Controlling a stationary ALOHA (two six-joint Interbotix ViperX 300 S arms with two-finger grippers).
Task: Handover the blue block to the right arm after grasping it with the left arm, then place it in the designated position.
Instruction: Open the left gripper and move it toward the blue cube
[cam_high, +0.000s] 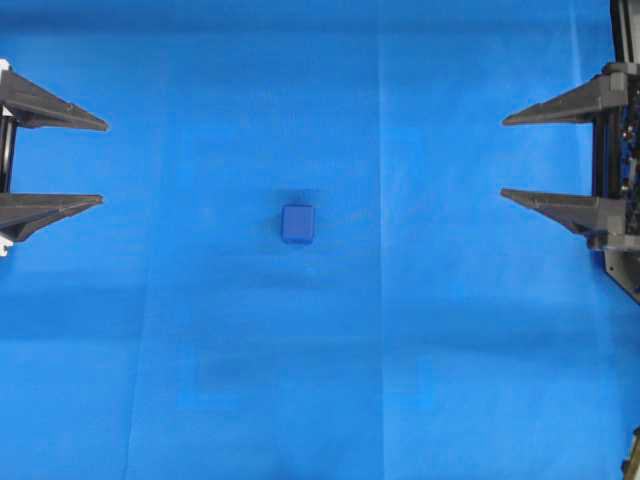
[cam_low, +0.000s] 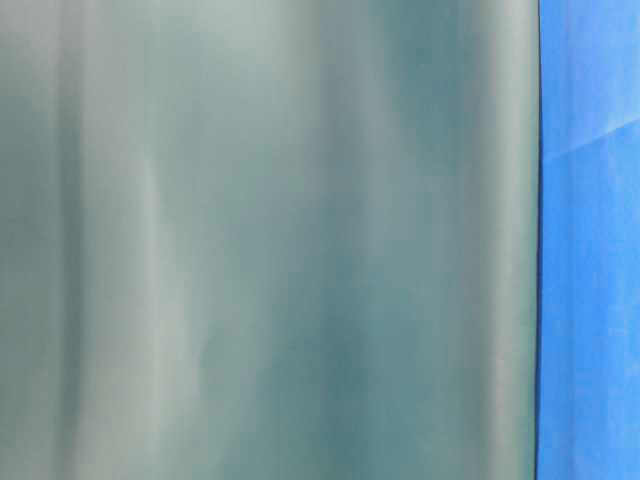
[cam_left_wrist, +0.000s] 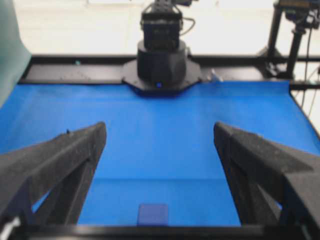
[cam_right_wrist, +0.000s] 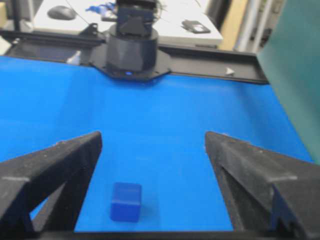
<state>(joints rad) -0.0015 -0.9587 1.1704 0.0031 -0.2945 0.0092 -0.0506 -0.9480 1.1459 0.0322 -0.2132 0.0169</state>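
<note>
Left gripper sits at the left edge of the overhead view, fingers spread wide, nothing between them. Right gripper mirrors it at the right edge, also wide open and empty. Blue block lies alone on the blue cloth roughly midway between them, well apart from both; it shows low in each wrist view too. Looks like the very start: no grasp yet. Next move likely calls for the left arm to reach toward the centre, drop its fingers either side of the block and close. Cloth is flat with faint creases. Grey-green backdrop fills the table-level view. Desk with clutter sits behind.
</note>
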